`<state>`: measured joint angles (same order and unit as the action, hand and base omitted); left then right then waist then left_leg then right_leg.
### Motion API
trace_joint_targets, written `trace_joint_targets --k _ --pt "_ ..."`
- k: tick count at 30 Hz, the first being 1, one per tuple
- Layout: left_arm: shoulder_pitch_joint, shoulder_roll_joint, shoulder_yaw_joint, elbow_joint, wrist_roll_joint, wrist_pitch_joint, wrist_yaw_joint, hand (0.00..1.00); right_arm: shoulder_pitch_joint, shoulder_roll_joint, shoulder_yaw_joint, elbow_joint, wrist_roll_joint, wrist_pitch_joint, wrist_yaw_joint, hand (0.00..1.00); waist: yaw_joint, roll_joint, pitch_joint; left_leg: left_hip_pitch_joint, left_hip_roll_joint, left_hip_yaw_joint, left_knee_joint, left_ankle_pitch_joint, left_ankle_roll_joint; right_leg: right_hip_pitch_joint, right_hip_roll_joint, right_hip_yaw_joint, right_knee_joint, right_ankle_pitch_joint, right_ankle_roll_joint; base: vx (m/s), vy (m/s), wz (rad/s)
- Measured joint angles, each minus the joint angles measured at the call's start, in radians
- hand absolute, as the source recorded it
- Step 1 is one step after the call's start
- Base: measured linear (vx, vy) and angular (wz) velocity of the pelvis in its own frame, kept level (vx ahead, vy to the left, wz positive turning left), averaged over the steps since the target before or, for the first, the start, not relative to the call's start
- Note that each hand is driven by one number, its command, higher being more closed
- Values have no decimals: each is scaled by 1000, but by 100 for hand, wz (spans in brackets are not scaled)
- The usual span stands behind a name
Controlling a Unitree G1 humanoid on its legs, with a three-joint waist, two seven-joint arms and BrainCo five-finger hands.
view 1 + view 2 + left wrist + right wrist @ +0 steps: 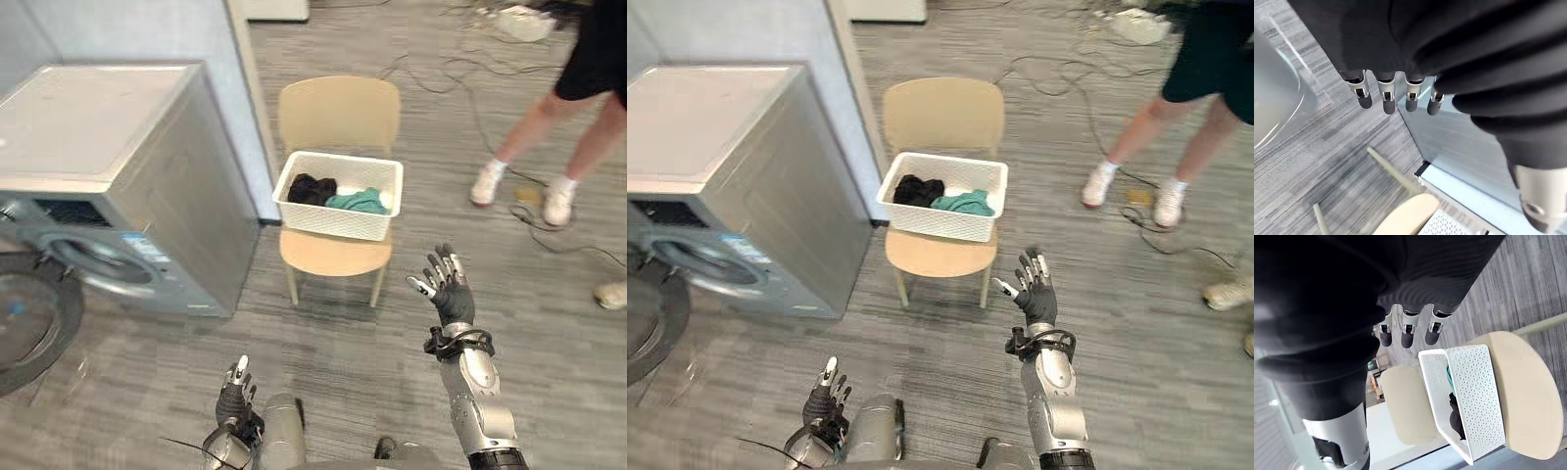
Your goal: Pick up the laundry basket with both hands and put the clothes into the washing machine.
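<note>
1 laundry basket (pixel 329 221) holds clothes (pixel 357 202) on the chair (pixel 339 113); right hand (pixel 450 286) raised, fingers spread, empty; left hand (pixel 235 394) low, fingers relaxed.

The right hand (pixel 449 286) has silver fingers (pixel 1408 330) capped with dark rounded tips, and a black ribbed cover (pixel 1327 298) wraps its back and wrist – the ribs lie as broad, soft folds. Below the wrist sits a black collar (pixel 458 343), then the right arm (pixel 480 397), a silver-grey shell of smooth tapering segments (glossy, with a dark band at its lower end). The left hand (pixel 235 390) matches it: dark-tipped silver fingertips (pixel 1387 93) and a black ribbed sleeve (pixel 1488 63) – on a rounded grey left arm (pixel 281 431)
</note>
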<state>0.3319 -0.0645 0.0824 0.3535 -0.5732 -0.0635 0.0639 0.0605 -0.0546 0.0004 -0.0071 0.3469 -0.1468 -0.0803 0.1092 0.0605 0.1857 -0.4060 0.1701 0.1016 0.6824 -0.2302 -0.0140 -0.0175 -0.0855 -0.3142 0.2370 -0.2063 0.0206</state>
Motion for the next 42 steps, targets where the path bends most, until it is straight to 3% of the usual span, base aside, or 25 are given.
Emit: trace_joint_targets --k 1,3,4,5,6,7,8,9,10,11,12,14,15,19,22,23,24,25,27,31,35,39,41,42 --pt "0 0 3 1 0 0 1 0 -9 2 -2 0 -3 -1 -9 0 9 1 1 -8 -17 2 -70 4 -4 4 0 -5 -13 -1 2 211 -2 31" --pt "1 0 10 0 4 0 4 0 -32 21 -22 3 -39 -1 -55 0 32 -4 12 -21 -53 13 -303 70 -56 60 -6 -16 -60 -17 27 293 53 11" --pt "1 0 10 0 5 0 4 0 -37 26 -23 4 -47 -1 -64 0 41 -7 14 -20 -53 14 -323 112 -52 75 -12 -13 -64 -26 40 401 125 -10" --pt "1 0 9 -1 7 0 6 0 -48 33 -19 4 -71 -1 -81 0 50 -23 15 1 -61 33 -330 197 -45 105 -31 -1 -65 -46 66 468 155 -18" --pt "-2 -1 8 -12 14 -1 7 0 -70 49 -16 5 -98 0 -94 0 47 -40 12 5 -77 55 -274 198 26 120 -62 4 -59 -52 100 503 174 -16" --pt "-4 -1 8 -14 17 -2 7 0 -74 51 -16 5 -103 1 -95 0 47 -42 13 -2 -77 59 -259 188 37 121 -64 5 -60 -52 102 591 239 -13" --pt "-22 3 5 -29 29 0 6 0 -85 51 -14 -8 -133 3 -92 0 40 -52 15 -48 -71 67 -114 124 62 135 -78 21 -43 -43 115 390 180 -9" --pt "-33 4 0 -28 37 1 6 0 -82 52 -18 -11 -153 3 -93 0 42 -55 15 -51 -72 71 -82 104 63 135 -86 26 -9 -43 116 537 276 -12" --pt "-45 7 -10 -29 38 1 3 0 -77 59 -23 -10 -175 5 -93 0 41 -56 16 -9 -79 79 -65 39 77 98 -108 42 146 -43 116 447 231 -4" --pt "-49 19 -11 -29 48 1 2 0 -76 62 -28 -10 -202 5 -94 0 27 -57 17 46 -84 80 -76 -38 87 15 -144 65 392 -16 90 610 282 8" --pt "-56 45 -13 -27 59 3 3 0 -72 74 -30 -5 -213 13 -95 0 11 -69 23 85 -90 79 -62 -66 97 -78 -179 95 640 40 46 433 155 16" --pt "-54 76 -12 -28 69 9 4 0 -69 80 -31 4 -245 35 -100 0 4 -65 25 167 -88 66 -79 -82 107 -169 -192 86 880 37 45 400 78 24" --pt "-48 93 -10 -34 70 9 5 0 -69 87 -30 4 -268 40 -102 0 1 -58 28 234 -87 61 -123 -83 107 -195 -190 53 918 31 34 373 54 25" --pt "-39 119 -3 -45 70 7 6 0 -77 84 -20 2 -331 43 -116 0 -16 -59 27 324 -88 37 -199 -82 106 -244 -167 -45 711 2 24 295 -46 32" --pt "-41 106 -6 -37 74 10 5 0 -74 42 -27 1 -435 85 -124 0 -19 -71 19 330 -93 3 -192 -94 85 -267 -104 -14 373 -2 33 248 -137 49" --pt "-41 107 -9 -35 76 10 4 0 -68 31 -40 1 -473 103 -127 0 -23 -86 12 326 -108 -28 -175 -112 52 -256 -80 26 243 78 26 255 -181 69" --pt "-51 105 -8 -14 79 11 4 0 -63 8 -51 1 -506 120 -133 0 -29 -86 10 325 -120 -61 -152 -143 17 -232 -80 40 184 121 17 255 -194 57" --pt "-57 89 -7 -4 79 12 4 0 -65 -10 -55 4 -523 131 -132 0 -19 -62 10 322 -103 -77 -142 -150 12 -224 -63 30 175 126 9 214 -163 29" --pt "-49 65 -12 -3 83 10 0 0 -65 -48 -65 4 -578 155 -126 0 -15 -47 4 313 -68 -93 -160 -140 -5 -184 -24 -2 104 133 -2 149 -113 10" --pt "-65 61 -30 6 85 13 -21 0 -66 -86 -87 6 -637 159 -91 0 -13 -55 4 316 -69 -133 -210 -118 -37 -165 -10 -46 44 141 -9 110 -74 28" --pt "-67 72 -44 30 87 17 -41 0 -121 -116 -54 95 -710 176 -66 0 -6 -62 7 279 -110 -168 -190 -35 -72 -110 -29 -79 -67 196 -10 38 -23 26" --pt "-69 87 -48 31 86 15 -42 0 -232 -154 5 221 -751 176 -49 0 20 -77 29 219 -120 -183 -174 -11 -72 -110 -30 -102 -138 234 -3 -15 11 18" --pt "-71 99 -53 32 85 15 -42 0 -338 -169 32 320 -752 177 -49 0 24 -82 69 221 -122 -186 -183 -11 -72 -114 -23 -115 -155 258 -17 -41 46 15" --pt "-74 108 -76 32 82 15 -41 0 -414 -192 52 388 -752 178 -49 0 42 -82 90 203 -125 -189 -187 -10 -72 -130 -21 -120 -164 272 -17 -56 33 3"
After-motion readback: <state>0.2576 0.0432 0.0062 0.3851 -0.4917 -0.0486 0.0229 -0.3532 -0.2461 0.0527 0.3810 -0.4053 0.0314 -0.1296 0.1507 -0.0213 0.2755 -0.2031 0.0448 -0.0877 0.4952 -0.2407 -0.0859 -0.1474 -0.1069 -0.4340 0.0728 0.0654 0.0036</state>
